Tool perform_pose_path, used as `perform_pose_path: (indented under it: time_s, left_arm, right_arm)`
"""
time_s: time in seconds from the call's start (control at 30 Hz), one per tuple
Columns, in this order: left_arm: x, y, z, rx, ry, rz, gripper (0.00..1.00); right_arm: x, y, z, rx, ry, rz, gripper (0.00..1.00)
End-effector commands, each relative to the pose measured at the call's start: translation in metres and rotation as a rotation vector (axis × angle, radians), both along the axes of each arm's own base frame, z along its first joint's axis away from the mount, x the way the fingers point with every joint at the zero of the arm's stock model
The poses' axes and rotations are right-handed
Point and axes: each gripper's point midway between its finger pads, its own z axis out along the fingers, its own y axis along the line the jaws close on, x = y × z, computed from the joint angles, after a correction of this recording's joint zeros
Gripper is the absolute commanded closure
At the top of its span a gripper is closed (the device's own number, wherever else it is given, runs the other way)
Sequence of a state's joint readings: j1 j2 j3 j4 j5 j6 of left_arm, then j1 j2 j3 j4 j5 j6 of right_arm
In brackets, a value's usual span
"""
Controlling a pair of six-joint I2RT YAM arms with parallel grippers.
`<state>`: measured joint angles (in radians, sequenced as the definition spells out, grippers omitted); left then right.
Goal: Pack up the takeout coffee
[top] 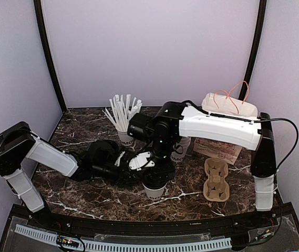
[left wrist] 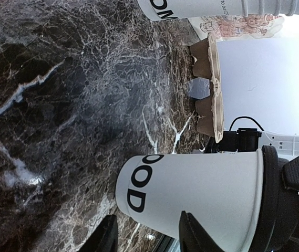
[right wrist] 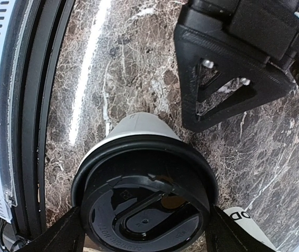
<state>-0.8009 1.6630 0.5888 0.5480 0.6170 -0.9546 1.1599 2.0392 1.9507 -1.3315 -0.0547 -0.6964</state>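
Paper wall under a snap-on plastic lid: that is what the coffee cup offers, and I judge it light if empty but top-heavy and sloshy if filled. The wall looks soft enough to dent under a hard squeeze, and the smooth white paper looks slippery. The stiffest place to take hold is just under the black lid, where the rolled rim backs the paper; a grip on the lid alone risks popping it off. The right gripper comes down from above with its jaws spread wide. Its fingers sit against opposite sides of the lid's rim, so by the look of the wrist view it is clasping the cup at the top. The cup stands upright on the marble table, close to the near edge and between the two arms. The left gripper lies low beside the cup, about half open. One finger crosses in front of the wall and the other sits down by the base — it holds nothing, and from above it looks just clear of the cup. Further right, with bare marble between, lies the cardboard carrier, and behind it the paper bag — both look like possible places to pack the cup.
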Motion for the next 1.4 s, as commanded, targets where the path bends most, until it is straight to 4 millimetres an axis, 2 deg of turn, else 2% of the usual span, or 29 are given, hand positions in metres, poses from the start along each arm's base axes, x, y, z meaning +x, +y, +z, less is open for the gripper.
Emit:
perform_pose_path:
  time_s: [0.0,0.3,0.8,0.97,1.27,1.37]
  left_arm:
    - [0.002,-0.006,0.005,-0.025,-0.009,-0.012,0.57]
    - [0.001,-0.007,0.003,-0.028,-0.005,-0.016,0.57]
    - [0.002,-0.01,0.002,-0.023,-0.001,-0.021,0.57]
    - [0.003,-0.01,0.002,-0.021,-0.001,-0.022,0.57]
    - [0.003,-0.01,0.002,-0.017,0.001,-0.021,0.57]
    - [0.003,-0.009,0.004,-0.015,-0.006,-0.018,0.56]
  right_arm:
    - [0.0,0.011,0.003,0.023,-0.011,0.0,0.22]
    - [-0.004,0.005,-0.006,-0.018,0.013,0.014,0.21]
    - [-0.021,-0.008,-0.004,-0.053,0.062,0.056,0.21]
    - [-0.012,-0.007,-0.004,-0.042,0.01,0.034,0.2]
    - [-0.012,-0.013,-0.028,-0.11,0.013,0.017,0.19]
    - [-0.011,-0.011,-0.02,-0.084,0.005,0.016,0.18]
